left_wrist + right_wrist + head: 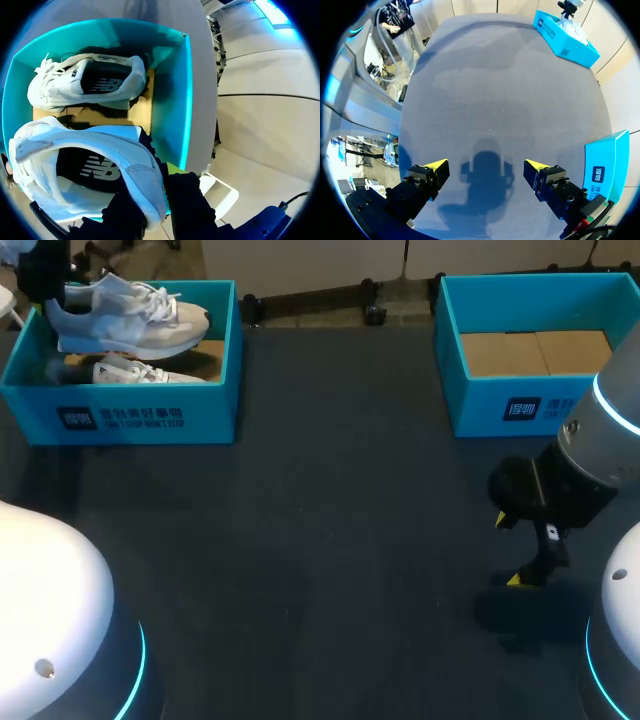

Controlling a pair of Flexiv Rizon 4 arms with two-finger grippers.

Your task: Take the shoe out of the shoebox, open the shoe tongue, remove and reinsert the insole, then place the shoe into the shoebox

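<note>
The teal shoebox stands at the table's far left with two white sneakers. One sneaker is raised over the box's back part, and my left gripper is shut on its heel. In the left wrist view the gripper pinches the heel collar of that sneaker, sole away from me. The second sneaker sits upright on the cardboard floor of the shoebox. My right gripper hovers open and empty over bare table at the right, far from the shoes; its fingers are spread wide.
A second teal box with only cardboard flaps inside stands at the far right, just beyond my right arm. Dark table surface lies between the two boxes. The far shoebox shows across the table in the right wrist view.
</note>
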